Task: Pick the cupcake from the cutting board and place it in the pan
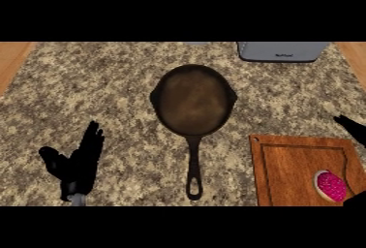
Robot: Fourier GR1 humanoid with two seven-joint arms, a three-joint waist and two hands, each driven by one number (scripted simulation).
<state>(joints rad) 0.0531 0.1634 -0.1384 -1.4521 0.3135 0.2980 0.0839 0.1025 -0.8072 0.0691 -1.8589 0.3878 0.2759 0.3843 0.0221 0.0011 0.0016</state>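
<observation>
Pink-frosted cupcake on grooved wooden cutting board, dark round pan, speckled counter

Right hand mostly cut off at edge

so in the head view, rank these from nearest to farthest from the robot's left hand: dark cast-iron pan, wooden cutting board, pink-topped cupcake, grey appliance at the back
From the left hand, at lower left:
1. Dark cast-iron pan, centre, handle pointing toward the robot.
2. Wooden cutting board, lower right.
3. Pink-topped cupcake, on the board's near right corner.
4. Grey appliance, back right.
</observation>
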